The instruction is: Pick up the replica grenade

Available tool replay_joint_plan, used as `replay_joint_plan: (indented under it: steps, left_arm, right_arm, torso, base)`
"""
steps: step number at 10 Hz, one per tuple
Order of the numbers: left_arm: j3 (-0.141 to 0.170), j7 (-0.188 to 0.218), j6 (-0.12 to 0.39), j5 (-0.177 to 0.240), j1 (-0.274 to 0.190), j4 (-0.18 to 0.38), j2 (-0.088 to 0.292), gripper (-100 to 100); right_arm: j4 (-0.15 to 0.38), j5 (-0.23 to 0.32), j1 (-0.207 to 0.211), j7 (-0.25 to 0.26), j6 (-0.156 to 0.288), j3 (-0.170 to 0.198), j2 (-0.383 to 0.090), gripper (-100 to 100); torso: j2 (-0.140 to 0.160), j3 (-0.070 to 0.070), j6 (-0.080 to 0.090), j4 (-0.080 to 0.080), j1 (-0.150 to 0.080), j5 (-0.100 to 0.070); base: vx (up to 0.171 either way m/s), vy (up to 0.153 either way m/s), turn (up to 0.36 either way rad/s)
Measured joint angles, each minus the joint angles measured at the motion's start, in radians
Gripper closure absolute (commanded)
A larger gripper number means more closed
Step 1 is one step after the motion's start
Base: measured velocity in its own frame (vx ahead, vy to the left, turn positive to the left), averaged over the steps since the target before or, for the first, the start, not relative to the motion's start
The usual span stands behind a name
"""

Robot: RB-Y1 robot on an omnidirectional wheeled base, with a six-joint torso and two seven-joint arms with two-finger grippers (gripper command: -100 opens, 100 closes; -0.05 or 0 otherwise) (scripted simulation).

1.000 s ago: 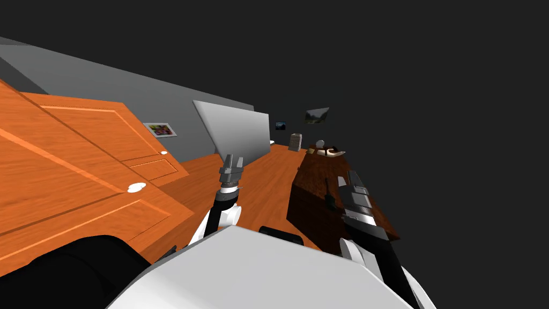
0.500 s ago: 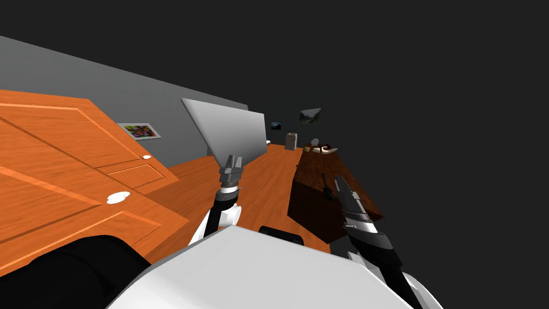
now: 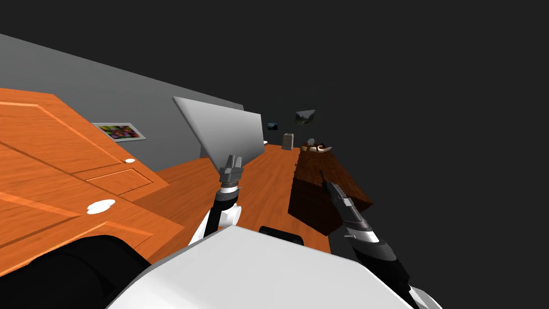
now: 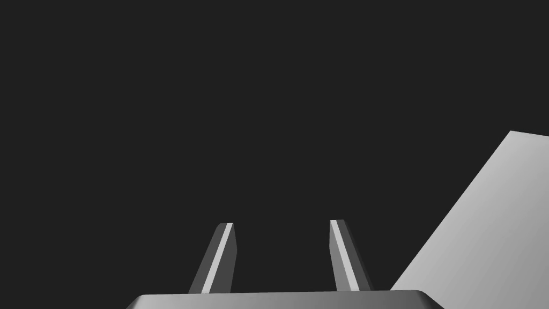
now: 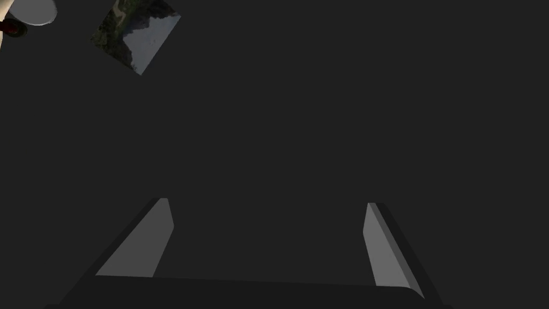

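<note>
Reaches low and forward with the right gripper (image 3: 323, 180) over the near end of a dark red-brown, wood-grained table (image 3: 313, 163), blades spread wide on nothing. Holds the left gripper (image 3: 232, 157) upright before a smooth, flat grey slab (image 3: 230, 126), blades parted too, more narrowly. Cannot tell the replica grenade apart from the dark gripper tip over that table top.

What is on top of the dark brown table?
At the table's far end sit a white round thing and a pale curved thing, both too small to name. The right gripper hovers over the near part, covering some of the top there.
</note>
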Motion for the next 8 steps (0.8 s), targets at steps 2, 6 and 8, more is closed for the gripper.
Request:
replay_joint_plan:
  steps: [2,6,8]
  left_arm:
    - [0.0,0.0,0.0,0.0,0.0,0.0,0.0,0]
    - [0.0,0.0,0.0,0.0,0.0,0.0,0.0,0]
    - [0.0,0.0,0.0,0.0,0.0,0.0,0.0,0]
  right_arm:
    - [0.008,0.044,0.027,0.031,-0.027,-0.002,-0.019,-100]
    - [0.049,0.136,0.061,0.102,-0.074,0.002,-0.048,-100]
    - [0.067,0.197,0.104,0.153,-0.109,0.003,-0.072,-100]
  torso:
    - [0.0,0.0,0.0,0.0,0.0,0.0]
    - [-0.001,0.0,0.0,0.0,0.0,0.0]
    - [-0.001,-0.001,0.0,0.0,0.003,0.001]
  base:
    - [-0.058,0.075,-0.104]
    - [-0.044,0.082,-0.097]
    - [-0.031,0.1,-0.12]
